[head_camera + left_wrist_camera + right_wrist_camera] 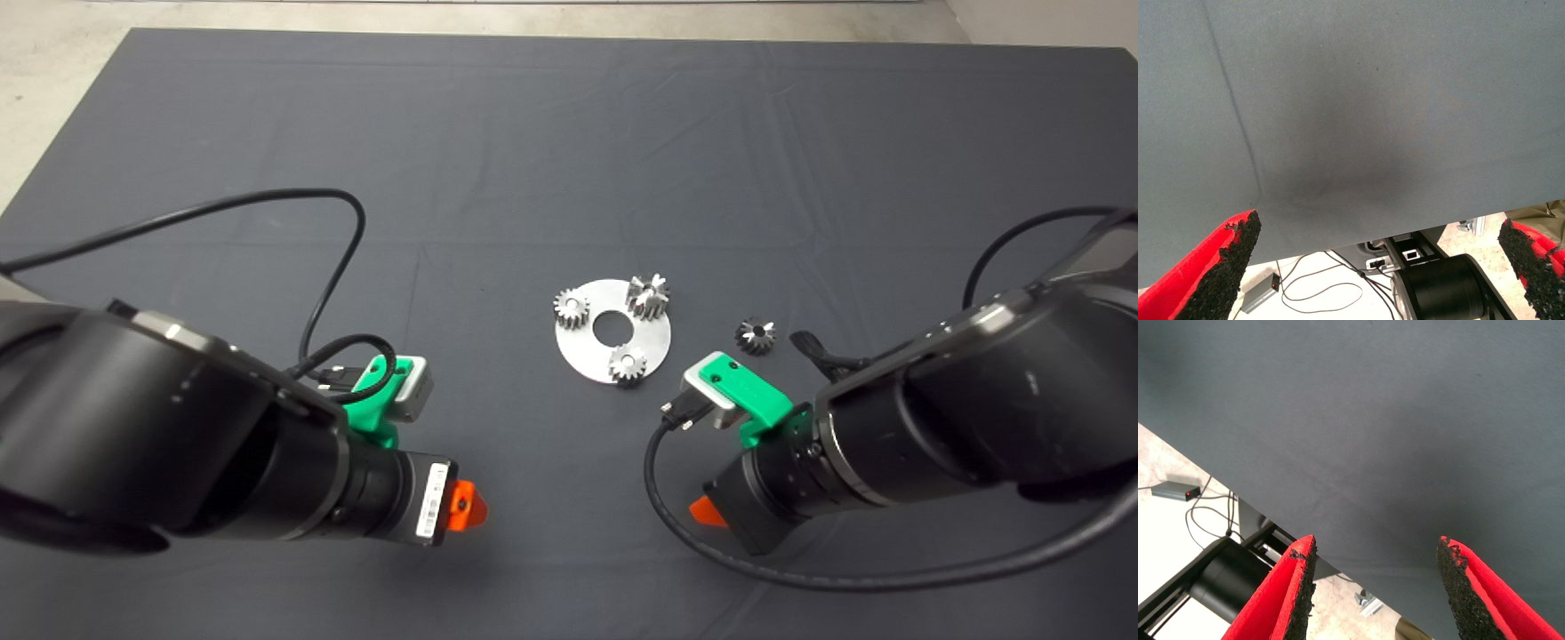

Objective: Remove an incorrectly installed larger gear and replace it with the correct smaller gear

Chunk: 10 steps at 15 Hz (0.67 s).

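A round silver plate [582, 348] lies mid-mat with three gears on it. The larger gear [649, 296], tall and coarse-toothed, stands on its far right side. Two small bright gears sit at the plate's left [571, 308] and near edge [628, 364]. The smaller gear [755, 335], dark grey, lies on the mat to the right of the plate. My left gripper [467, 507] hovers low left, well short of the plate, and is open [1381, 263] over bare mat. My right gripper [707, 513] hovers near the front, below the plate, also open [1375, 587] and empty.
The dark mat [569, 160] covers the table. Black cables loop from both arms, one [338, 258] across the mat left of the plate. Beyond the mat's near edge the wrist views show floor, cables and a black robot base [1438, 287].
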{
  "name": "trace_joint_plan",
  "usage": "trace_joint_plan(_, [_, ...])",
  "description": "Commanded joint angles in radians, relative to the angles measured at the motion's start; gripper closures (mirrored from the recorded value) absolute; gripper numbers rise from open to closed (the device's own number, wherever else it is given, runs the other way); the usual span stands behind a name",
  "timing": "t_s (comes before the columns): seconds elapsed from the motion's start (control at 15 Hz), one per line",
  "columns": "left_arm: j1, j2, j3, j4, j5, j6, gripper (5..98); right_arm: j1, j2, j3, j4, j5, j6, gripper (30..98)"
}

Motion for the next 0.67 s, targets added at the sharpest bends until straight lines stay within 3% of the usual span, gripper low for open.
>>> trace_joint_plan(0.0, [-0.013, -0.002, -0.001, -0.012, 0.007, 0.003, 11.5, 0.044, -0.033, -0.011, 0.025, -0.126, -0.01, 79.6])
trace_joint_plan(0.07, [-0.013, -0.002, 0.0, -0.011, 0.007, 0.003, 11.5, 0.04, -0.056, -0.02, 0.02, -0.126, -0.019, 79.6])
trace_joint_plan(0.33, [-0.013, -0.003, 0.001, -0.008, 0.007, 0.003, 11.5, 0.042, -0.13, -0.163, -0.004, -0.124, -0.274, 79.6])
trace_joint_plan(0.47, [-0.013, -0.011, 0.001, -0.006, 0.012, 0.003, 11.5, 0.038, -0.116, -0.283, -0.013, -0.121, -0.346, 79.6])
trace_joint_plan(0.6, [-0.013, -0.011, 0.001, -0.004, 0.021, 0.003, 11.5, 0.036, -0.108, -0.329, -0.015, -0.12, -0.401, 79.6])
